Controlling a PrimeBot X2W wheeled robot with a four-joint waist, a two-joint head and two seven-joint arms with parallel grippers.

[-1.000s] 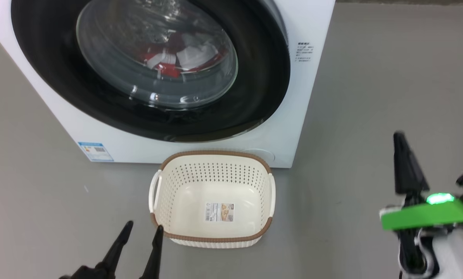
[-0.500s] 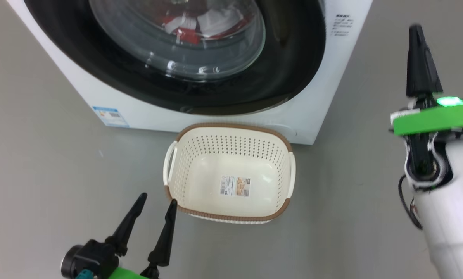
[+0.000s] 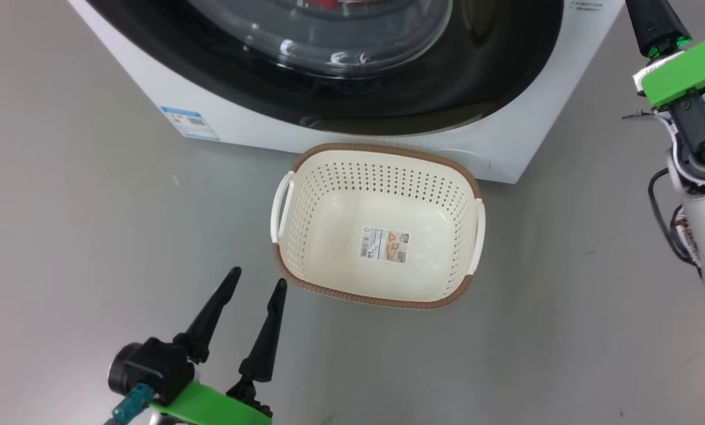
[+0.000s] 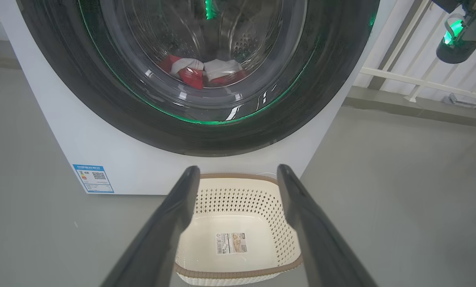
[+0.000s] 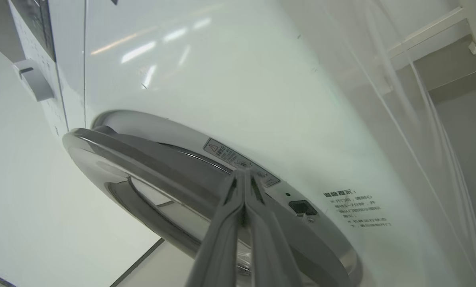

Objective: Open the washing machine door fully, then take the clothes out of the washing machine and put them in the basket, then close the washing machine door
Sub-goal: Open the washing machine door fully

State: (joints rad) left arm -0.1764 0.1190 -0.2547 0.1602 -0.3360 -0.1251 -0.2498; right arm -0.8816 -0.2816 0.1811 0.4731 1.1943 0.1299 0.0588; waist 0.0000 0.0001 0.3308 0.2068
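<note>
I've got the right gripper (image 5: pixel 244 172), fingers pressed together, at the door (image 5: pixel 142 155) rim seam, so it could skid off the gloss; left gripper (image 3: pixel 257 276) spread by the basket (image 3: pixel 382 150) at the washer's (image 3: pixel 240 124) foot, clothes (image 4: pixel 190 71) inside the drum.

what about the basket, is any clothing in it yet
No, the basket holds just a sticker on its bottom, while the red clothes lie behind the washing machine door.

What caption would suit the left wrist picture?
Open left gripper pointing at the empty basket, red-and-white clothes lying behind the washing machine door.
</note>
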